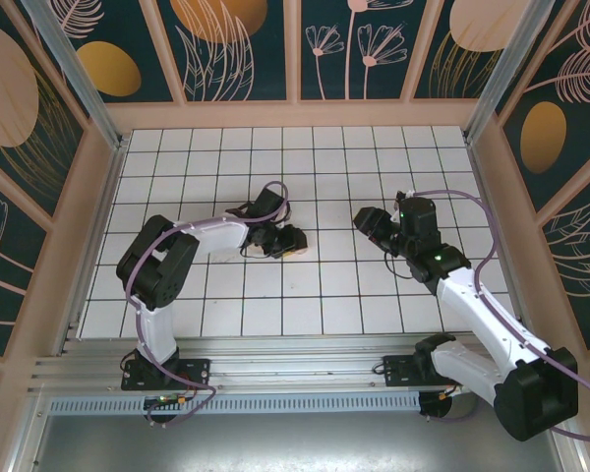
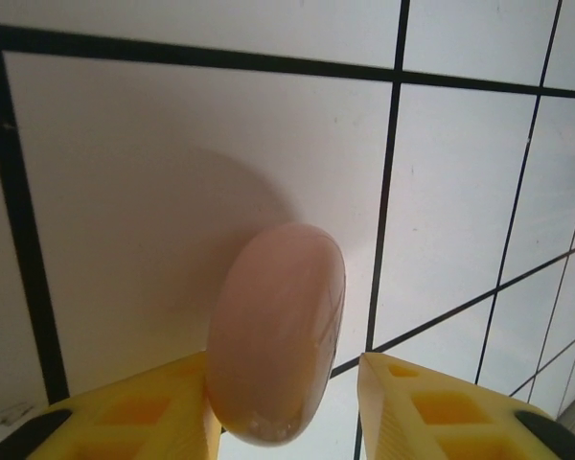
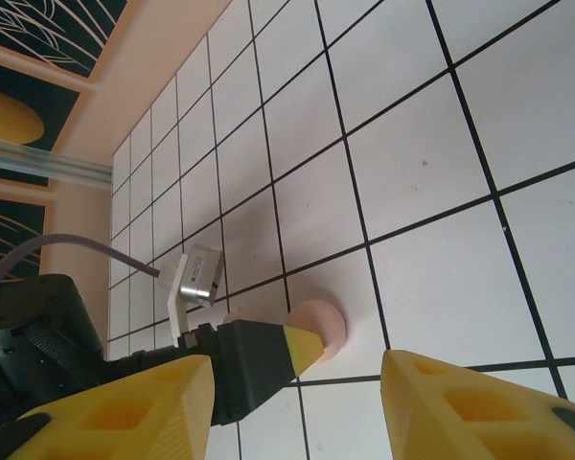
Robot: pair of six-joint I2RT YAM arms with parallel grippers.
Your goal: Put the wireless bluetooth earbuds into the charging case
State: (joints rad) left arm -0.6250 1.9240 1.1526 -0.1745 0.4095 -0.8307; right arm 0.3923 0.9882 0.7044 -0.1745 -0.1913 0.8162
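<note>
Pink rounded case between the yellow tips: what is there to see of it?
The small pale pink rounded case looks like smooth, slightly glossy plastic. It is egg-shaped and seems shut, with a faint seam along one edge. It rests on the white tiled floor and casts a soft shadow. It sits between the yellow fingers of the left pincer: one touches its side, the other stands clear.

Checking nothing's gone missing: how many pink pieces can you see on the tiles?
2: one mostly hidden by the left gripper, and the charging case, resting on the tiled floor between the left gripper's parted fingers. Earbuds may be hidden inside it or beneath the gripper.
</note>
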